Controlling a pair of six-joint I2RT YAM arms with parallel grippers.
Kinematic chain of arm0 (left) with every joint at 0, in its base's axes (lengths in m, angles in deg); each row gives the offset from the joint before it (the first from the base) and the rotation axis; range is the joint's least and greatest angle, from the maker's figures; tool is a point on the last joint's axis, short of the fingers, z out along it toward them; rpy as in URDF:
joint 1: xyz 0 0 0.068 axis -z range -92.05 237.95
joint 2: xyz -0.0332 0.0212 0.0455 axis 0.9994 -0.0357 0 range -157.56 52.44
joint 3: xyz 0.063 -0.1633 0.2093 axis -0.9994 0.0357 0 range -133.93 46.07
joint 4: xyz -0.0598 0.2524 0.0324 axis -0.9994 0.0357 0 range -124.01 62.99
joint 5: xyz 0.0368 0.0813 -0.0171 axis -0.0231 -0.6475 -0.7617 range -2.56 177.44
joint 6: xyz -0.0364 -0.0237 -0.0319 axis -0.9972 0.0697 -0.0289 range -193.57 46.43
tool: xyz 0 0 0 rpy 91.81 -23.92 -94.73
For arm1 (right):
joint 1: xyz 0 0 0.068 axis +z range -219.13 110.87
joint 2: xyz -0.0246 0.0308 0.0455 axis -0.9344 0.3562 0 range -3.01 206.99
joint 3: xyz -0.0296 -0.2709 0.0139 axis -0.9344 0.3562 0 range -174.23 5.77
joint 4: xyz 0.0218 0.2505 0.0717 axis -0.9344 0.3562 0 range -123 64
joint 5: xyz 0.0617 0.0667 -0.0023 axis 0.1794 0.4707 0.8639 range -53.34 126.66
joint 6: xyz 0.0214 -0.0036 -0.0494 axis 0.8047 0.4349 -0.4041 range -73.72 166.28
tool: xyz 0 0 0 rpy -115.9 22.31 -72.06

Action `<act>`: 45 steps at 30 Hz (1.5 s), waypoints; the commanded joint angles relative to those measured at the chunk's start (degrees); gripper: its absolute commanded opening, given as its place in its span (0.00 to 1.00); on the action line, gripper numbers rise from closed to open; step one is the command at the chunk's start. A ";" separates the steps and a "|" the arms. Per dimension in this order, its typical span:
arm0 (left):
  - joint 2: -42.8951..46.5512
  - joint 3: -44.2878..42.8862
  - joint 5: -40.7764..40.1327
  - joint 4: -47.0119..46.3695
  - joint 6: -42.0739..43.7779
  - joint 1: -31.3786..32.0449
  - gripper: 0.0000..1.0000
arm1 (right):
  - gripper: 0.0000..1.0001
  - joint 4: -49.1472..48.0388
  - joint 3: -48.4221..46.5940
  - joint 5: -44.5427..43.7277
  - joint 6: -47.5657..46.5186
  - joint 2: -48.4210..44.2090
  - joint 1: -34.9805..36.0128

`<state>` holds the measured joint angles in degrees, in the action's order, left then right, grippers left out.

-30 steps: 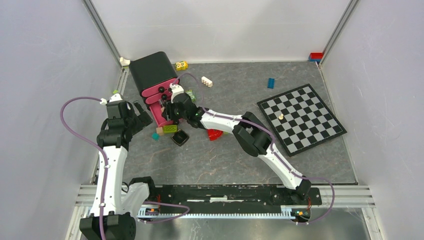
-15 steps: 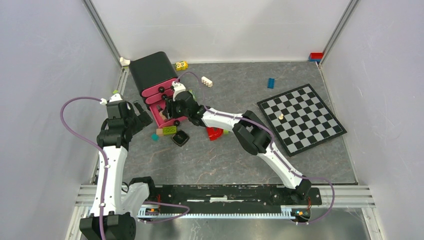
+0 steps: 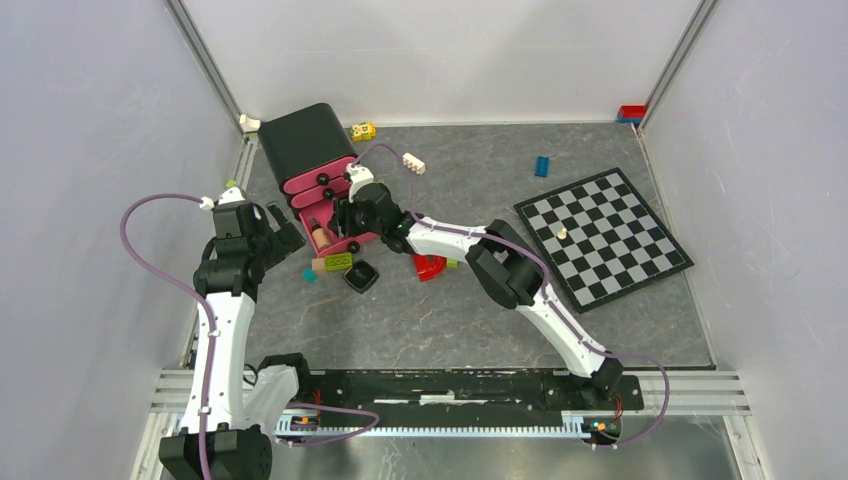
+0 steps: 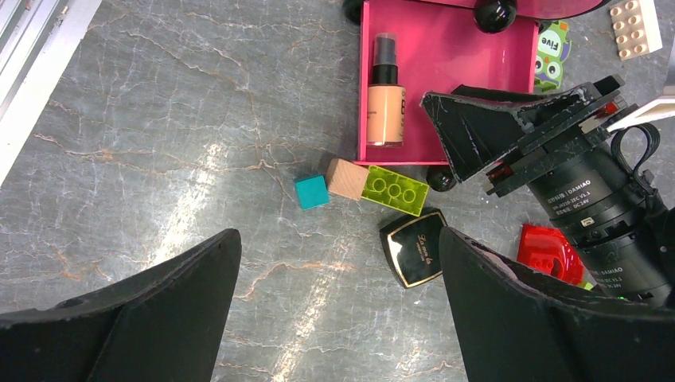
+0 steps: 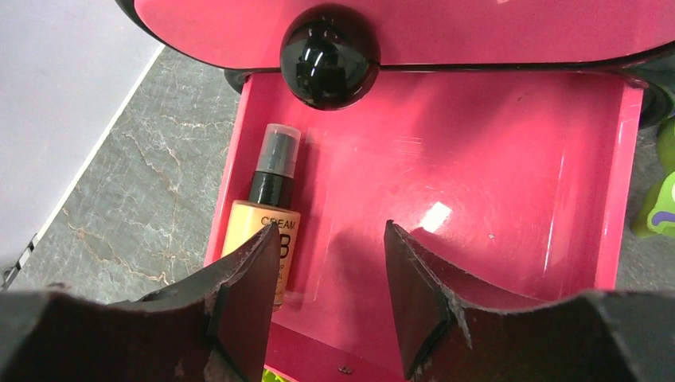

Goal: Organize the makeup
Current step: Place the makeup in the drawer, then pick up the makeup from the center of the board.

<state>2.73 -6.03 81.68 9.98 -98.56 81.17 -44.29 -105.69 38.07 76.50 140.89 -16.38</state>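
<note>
- At 10 o'clock on the table, top view: black cabinet with its lowest pink drawer standing open.
- Bottle: flat on the drawer floor, along the 9 o'clock wall in both wrist views, black pump cap toward 12 o'clock, beige body toward 6 o'clock.
- Right gripper: directly above the open drawer, tips pointing down into it; fingers parted by a narrow gap, nothing between them; bottle just beside the 9 o'clock finger, contact not discernible.
- Round black knob of the drawer above: at 12 o'clock of the right gripper, right wrist view.
- Left gripper: over bare table at 9 o'clock of the drawer, top view; fingers spread wide, holding nothing.
- Compact: closed, flat on the table outside the drawer, at 5 o'clock of the drawer front, top view; seen between the left fingers in the left wrist view, apart from both.
- Teal cube, wooden cube and green brick: side by side in a row just at 6 o'clock of the drawer front; compact just beside the brick, at its 5 o'clock.
- Red piece: at 3 o'clock of the compact, partly hidden by the right arm.
- Chessboard: at 3 o'clock on the table, well apart from the drawer.
</note>
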 commanded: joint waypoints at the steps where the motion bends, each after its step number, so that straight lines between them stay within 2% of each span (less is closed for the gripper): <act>1: 0.80 -0.02 0.49 -2.16 0.38 -0.34 1.00 | 0.57 -1.98 1.42 0.52 -4.01 -4.33 0.16; 7: 0.75 -0.03 0.26 -2.16 0.40 -0.33 1.00 | 0.58 -5.59 3.08 1.13 -9.10 -9.74 0.16; 12: 0.58 -0.02 0.23 -2.15 0.38 -0.37 1.00 | 0.60 -9.94 13.19 -0.53 -12.99 -18.91 0.16; 15: 0.49 -0.02 0.19 -2.18 0.39 -0.39 1.00 | 0.62 -8.83 19.23 -1.05 -15.25 -24.42 0.17; 18: 0.60 -0.09 0.11 -2.15 0.39 -0.39 1.00 | 0.66 -3.55 23.82 -1.06 -17.40 -27.93 0.16; 21: 0.50 -0.05 0.12 -2.13 0.42 -0.38 1.00 | 0.79 2.00 27.36 -2.93 -17.56 -30.41 0.16; 25: 0.51 -0.02 -0.08 -2.16 0.38 -0.42 1.00 | 0.97 3.52 33.85 -3.13 -16.21 -33.59 0.62; 30: 0.17 -0.03 0.00 -2.17 0.38 -0.38 1.00 | 0.98 7.13 35.84 -6.55 -15.89 -33.99 3.12; 37: -0.13 -0.02 0.09 -2.15 0.38 -0.42 1.00 | 0.98 6.43 36.91 -6.86 -12.82 -31.77 6.36; 45: -0.08 -0.02 0.15 -2.15 0.38 -0.42 1.00 | 0.98 6.58 32.39 -5.81 -12.10 -26.90 8.84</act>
<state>2.53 -6.03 81.64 9.98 -98.54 81.17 -36.90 -69.28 32.43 63.56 111.05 -8.40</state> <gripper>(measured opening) 0.997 0.979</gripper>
